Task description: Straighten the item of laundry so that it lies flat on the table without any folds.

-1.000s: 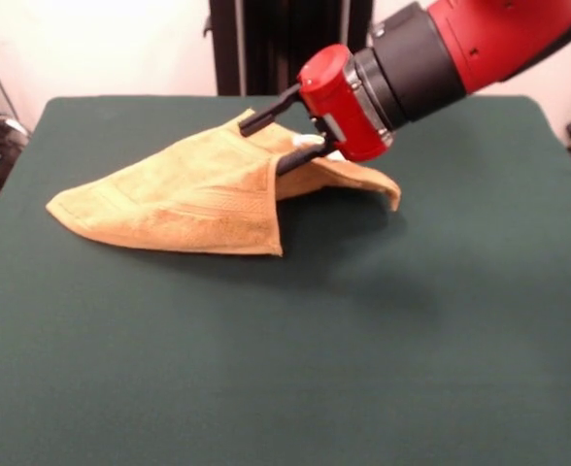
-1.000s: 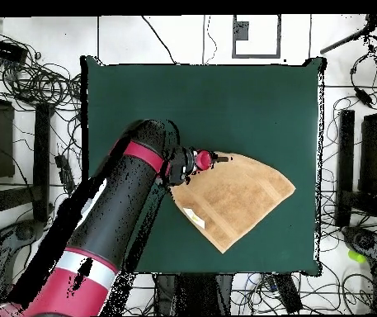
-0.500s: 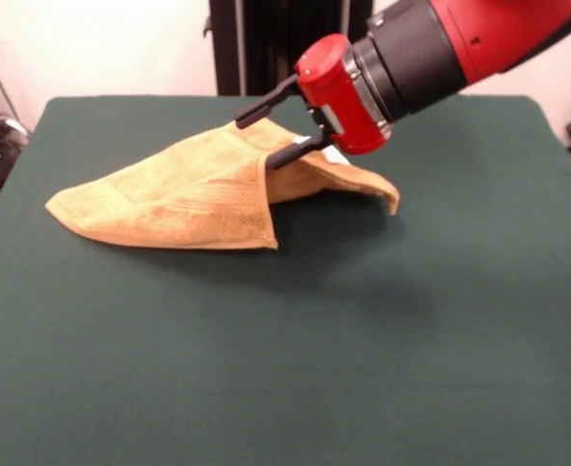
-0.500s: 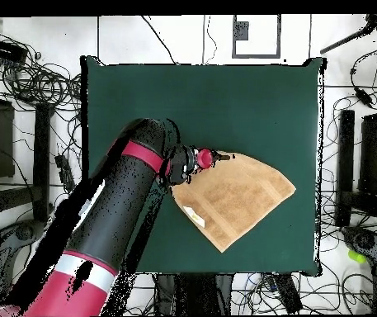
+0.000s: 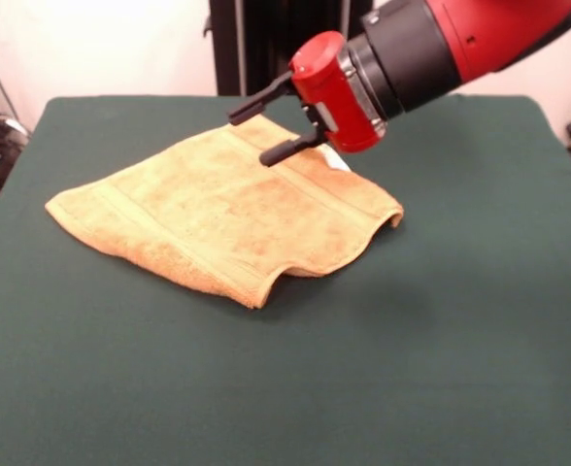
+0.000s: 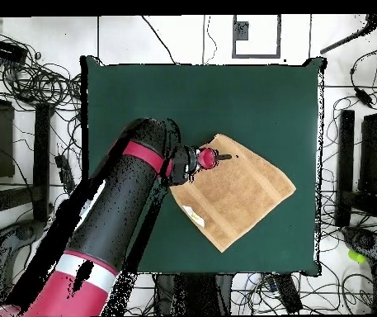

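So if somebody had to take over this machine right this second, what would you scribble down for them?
Gripper: open, holding nothing, hanging well above the towel's near corner.
Towel: spread open in one layer on the green table; in the overhead view it reads as a tilted square.
Done: the big fold is out.
Left: the near edge rises in a small hump, and the right corner curls up a bit. Smooth those, and it should lie flat.
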Controlling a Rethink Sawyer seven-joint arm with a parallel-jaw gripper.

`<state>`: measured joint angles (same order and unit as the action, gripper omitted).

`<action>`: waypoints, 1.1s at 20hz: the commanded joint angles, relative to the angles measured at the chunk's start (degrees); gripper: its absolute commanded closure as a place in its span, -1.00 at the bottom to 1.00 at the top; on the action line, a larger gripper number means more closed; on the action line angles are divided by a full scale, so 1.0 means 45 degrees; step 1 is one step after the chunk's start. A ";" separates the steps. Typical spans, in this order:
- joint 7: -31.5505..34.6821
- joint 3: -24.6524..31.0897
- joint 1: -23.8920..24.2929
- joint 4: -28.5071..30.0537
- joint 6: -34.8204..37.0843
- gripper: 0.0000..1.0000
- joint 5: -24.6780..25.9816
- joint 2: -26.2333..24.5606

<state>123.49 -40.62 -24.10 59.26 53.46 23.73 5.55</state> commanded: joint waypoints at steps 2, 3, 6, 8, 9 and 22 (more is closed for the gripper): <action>0.0056 0.1063 -0.0104 0.0341 -0.0296 -1.00 0.0537 -0.0064; 0.0068 0.0991 -0.0129 0.0322 -0.0307 -1.00 0.0653 -0.0062; 0.0352 0.0986 -0.0125 0.0479 -0.0533 -1.00 0.0786 0.0003; 0.0576 0.1039 -0.0104 0.0658 -0.0672 -1.00 0.0824 0.0087; 0.0642 0.1069 -0.0083 0.0716 -0.0726 -1.00 0.0851 0.0128; 0.1273 0.2022 0.0388 0.0375 -0.1343 -1.00 -0.0026 0.0317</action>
<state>123.49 -40.60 -22.81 60.05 49.06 27.08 8.96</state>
